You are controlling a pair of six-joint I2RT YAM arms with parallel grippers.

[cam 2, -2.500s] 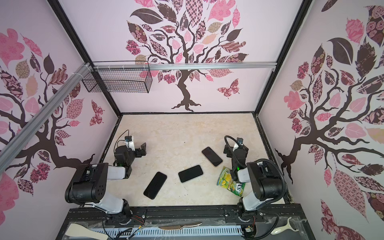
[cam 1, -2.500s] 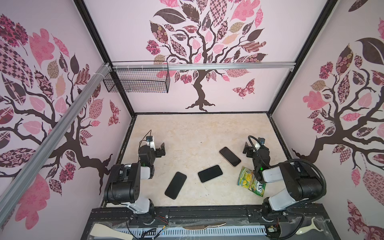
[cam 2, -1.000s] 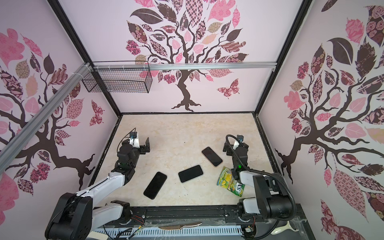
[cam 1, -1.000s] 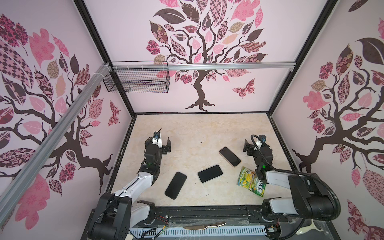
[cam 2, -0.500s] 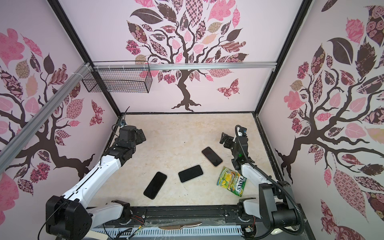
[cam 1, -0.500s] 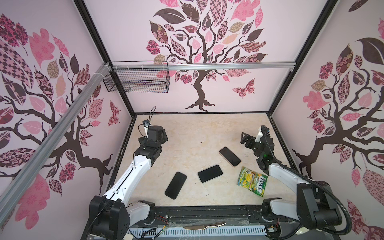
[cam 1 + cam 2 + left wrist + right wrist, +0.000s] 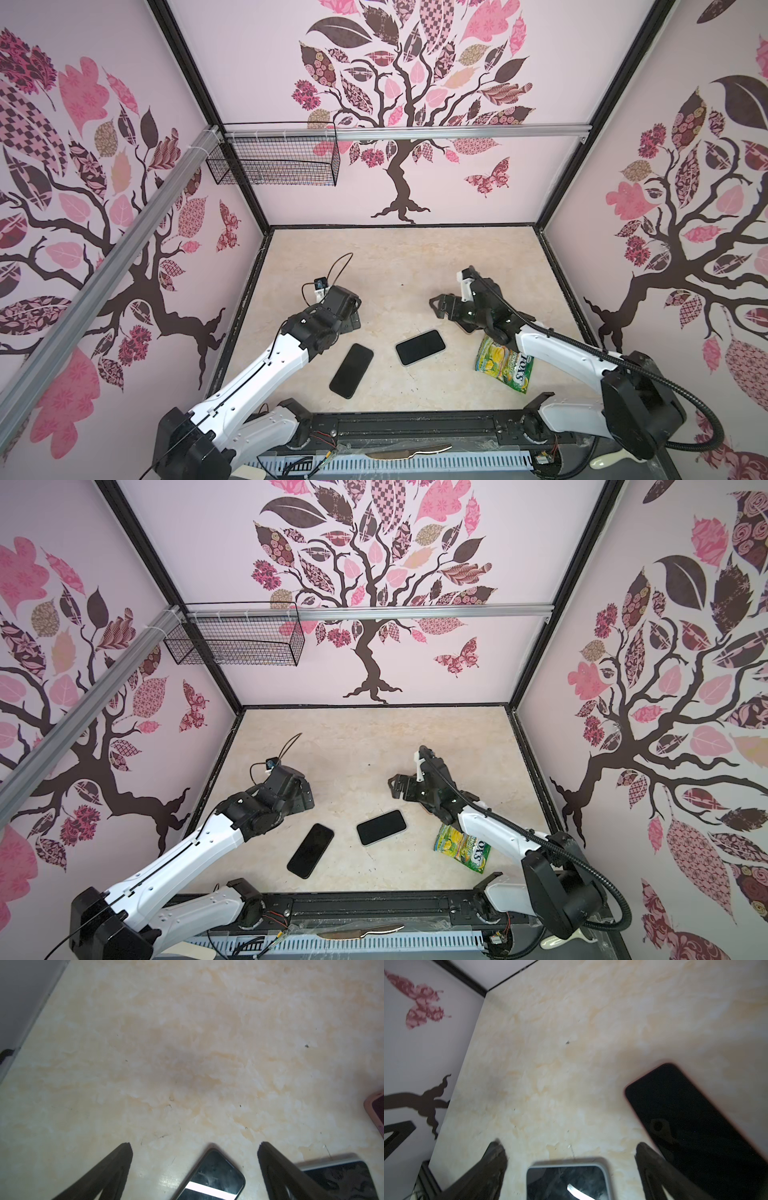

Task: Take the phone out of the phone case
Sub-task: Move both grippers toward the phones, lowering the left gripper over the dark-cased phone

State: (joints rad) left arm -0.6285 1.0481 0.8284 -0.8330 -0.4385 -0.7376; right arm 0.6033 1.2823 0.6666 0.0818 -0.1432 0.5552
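Whereas both arms sat folded at the near edge a moment ago, they have now reached out over the table. The left claw and right claw remain released and empty. The grey-cased phone lies flat below the right claw, framed between its fingers in the wrist view. A red-rimmed phone lies just beside that claw, and a black phone lies below the left claw. Assessment: approach under way, nothing touched, separation not begun.

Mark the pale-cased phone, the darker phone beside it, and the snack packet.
pale-cased phone (image 7: 420, 347): in a top view, screen centre.
darker phone (image 7: 351, 370): in a top view, screen centre.
snack packet (image 7: 504, 365): in a top view, printed front.
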